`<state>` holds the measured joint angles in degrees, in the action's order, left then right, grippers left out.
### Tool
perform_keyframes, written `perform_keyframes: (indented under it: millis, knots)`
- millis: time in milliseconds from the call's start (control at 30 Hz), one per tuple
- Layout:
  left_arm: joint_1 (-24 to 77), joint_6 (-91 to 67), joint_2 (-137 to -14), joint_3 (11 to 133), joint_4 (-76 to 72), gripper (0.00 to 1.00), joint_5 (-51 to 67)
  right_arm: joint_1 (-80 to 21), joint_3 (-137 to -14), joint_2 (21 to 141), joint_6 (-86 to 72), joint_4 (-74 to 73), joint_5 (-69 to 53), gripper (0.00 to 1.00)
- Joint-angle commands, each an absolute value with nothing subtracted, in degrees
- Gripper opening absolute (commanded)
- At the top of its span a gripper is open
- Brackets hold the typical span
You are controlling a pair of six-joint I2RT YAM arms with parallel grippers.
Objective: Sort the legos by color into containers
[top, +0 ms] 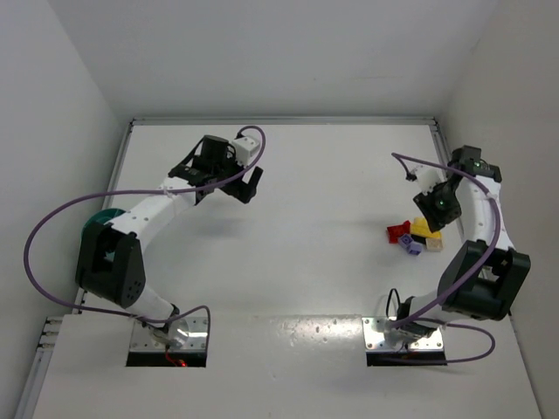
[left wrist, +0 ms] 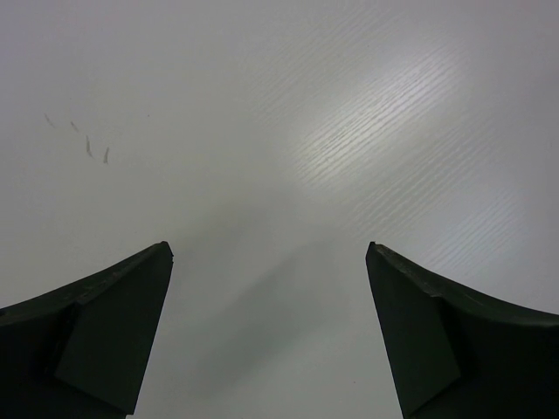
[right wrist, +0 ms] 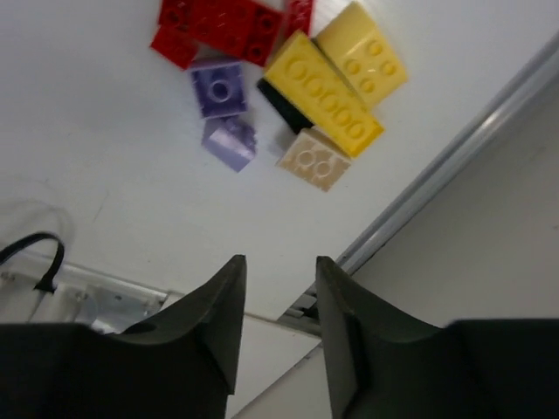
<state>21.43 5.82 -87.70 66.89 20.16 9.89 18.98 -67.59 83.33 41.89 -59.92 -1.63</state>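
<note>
The legos (top: 410, 236) lie in a small pile at the right of the table. In the right wrist view they are red bricks (right wrist: 223, 22), two pale purple ones (right wrist: 218, 87), two yellow ones (right wrist: 323, 92) and a tan one (right wrist: 314, 159). My right gripper (top: 435, 216) hangs just above and beside the pile. Its jaws are a narrow gap apart with nothing between them (right wrist: 279, 262). My left gripper (top: 249, 185) is wide open and empty over bare table at the upper left (left wrist: 269, 249). The teal bowl (top: 94, 220) shows only as a sliver behind the left arm.
A small black piece (right wrist: 279, 100) lies among the bricks. The table's right edge rail (right wrist: 454, 157) and the side wall run close to the pile. Silver base plates (top: 166, 336) sit at the near edge under both arms.
</note>
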Motion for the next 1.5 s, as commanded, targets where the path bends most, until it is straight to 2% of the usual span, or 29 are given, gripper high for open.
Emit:
perform_keyframes:
  millis: [0,133,267,367,400,467,1033,1267,1467]
  knots:
    - [21.88,7.03,-87.09,66.71,17.84,0.99,11.43,18.20,-67.24,82.71,51.39,-68.54,-7.98,0.37]
    - [21.88,7.56,-88.51,67.32,17.84,0.99,12.56,17.67,-63.73,81.65,58.52,-71.63,-13.53,0.32]
    - [21.88,8.08,-89.12,68.47,17.84,0.99,12.57,17.14,-61.44,82.44,62.57,-72.25,-13.54,0.32]
    - [21.88,8.09,-89.12,69.78,18.36,0.99,12.57,17.14,-59.51,83.14,64.51,-69.45,-11.52,0.41]
    - [21.88,8.09,-89.64,69.79,18.37,0.99,12.57,17.14,-58.37,83.14,64.51,-68.30,-11.51,0.50]
    - [21.88,8.09,-89.65,70.92,18.98,0.99,12.57,16.61,-57.66,84.46,64.51,-65.41,-10.03,0.57]
    - [21.88,9.32,-91.85,75.15,24.08,0.99,12.57,15.56,-52.12,88.51,64.51,-50.54,-5.45,0.55]
    - [21.88,9.32,-91.85,75.15,24.61,0.99,12.57,15.56,-50.89,84.38,64.51,-47.56,-5.98,0.64]
    - [21.88,8.79,-92.37,75.67,24.61,0.99,12.57,15.56,-51.50,86.30,65.04,-48.60,-5.98,0.64]
